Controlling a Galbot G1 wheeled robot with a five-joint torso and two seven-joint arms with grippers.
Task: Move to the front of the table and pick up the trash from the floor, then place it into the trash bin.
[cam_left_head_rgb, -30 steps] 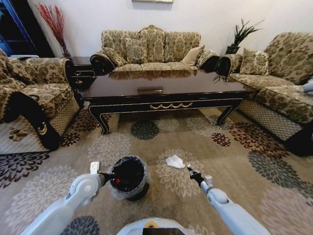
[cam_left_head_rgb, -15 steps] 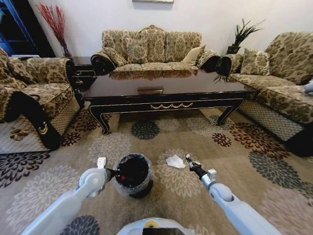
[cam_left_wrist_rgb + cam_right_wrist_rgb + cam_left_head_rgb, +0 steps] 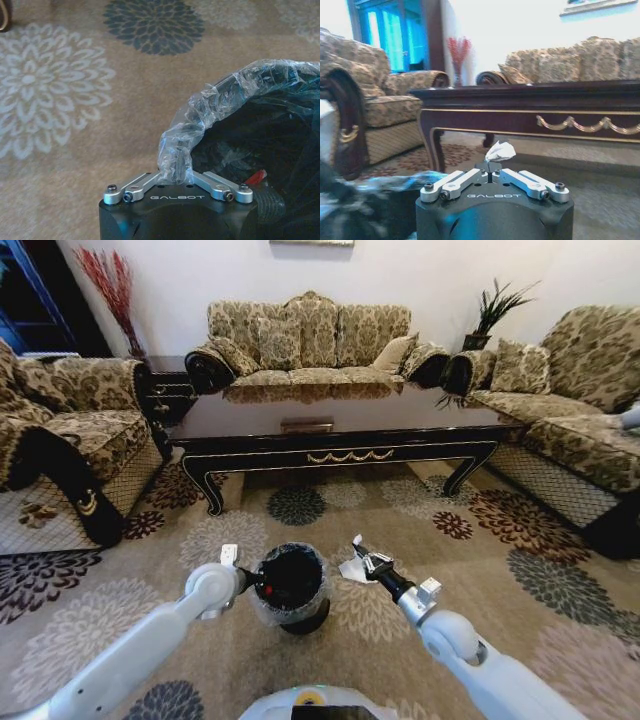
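The left gripper (image 3: 252, 584), at lower centre-left of the head view, has its fingers closed on the rim of the trash bin (image 3: 292, 585); in the left wrist view the left gripper (image 3: 176, 176) pinches the bin's crinkled plastic liner (image 3: 200, 115) where it folds over the rim. The bin, black inside, sits at lower centre of the head view, over the floor (image 3: 480, 570). Whether its base touches the carpet cannot be told.

The right gripper (image 3: 366, 562) sits just right of the bin, at centre of the head view. Its fingers are closed on the trash (image 3: 355, 569), a white crumpled paper. In the right wrist view the right gripper (image 3: 491, 176) has the trash (image 3: 500, 150) standing up from between the fingertips, at centre of the frame, clear of the carpet.

The table (image 3: 340, 425) stands across the upper middle of the head view, beyond both arms, its glossy dark surface bare apart from a small flat item at the front edge. In the right wrist view its gold scroll ornament (image 3: 580, 123) appears at mid-right.

Sofas (image 3: 310, 340) surround the table on three sides.
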